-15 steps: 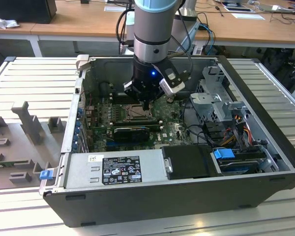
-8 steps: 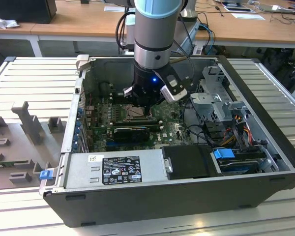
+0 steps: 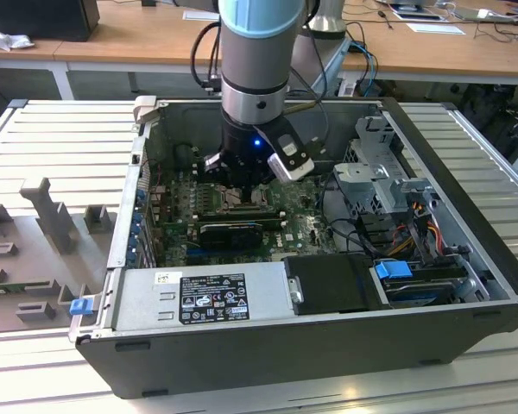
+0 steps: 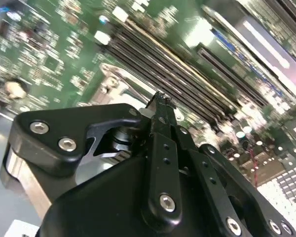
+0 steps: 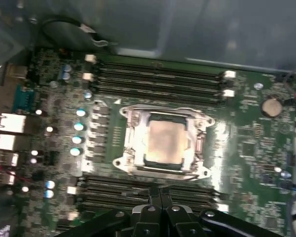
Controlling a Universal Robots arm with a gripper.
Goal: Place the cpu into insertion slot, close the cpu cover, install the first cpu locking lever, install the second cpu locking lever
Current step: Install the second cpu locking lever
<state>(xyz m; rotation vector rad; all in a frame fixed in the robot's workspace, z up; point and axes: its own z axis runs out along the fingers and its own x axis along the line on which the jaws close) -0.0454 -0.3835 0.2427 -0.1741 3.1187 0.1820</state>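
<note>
The pale silver-beige square cpu (image 5: 164,143) sits in the dark-rimmed insertion slot (image 5: 129,144) on the green circuit board (image 5: 251,143). The black hand (image 5: 160,193), fingers together and empty, hovers beside the socket; in the exterior view the arm partly hides the socket.

A ribbed grey metal surface (image 3: 60,138) fills the foreground. Behind it stand wooden desks (image 3: 129,39) with white legs, strewn with papers (image 3: 434,28) and cables.
</note>
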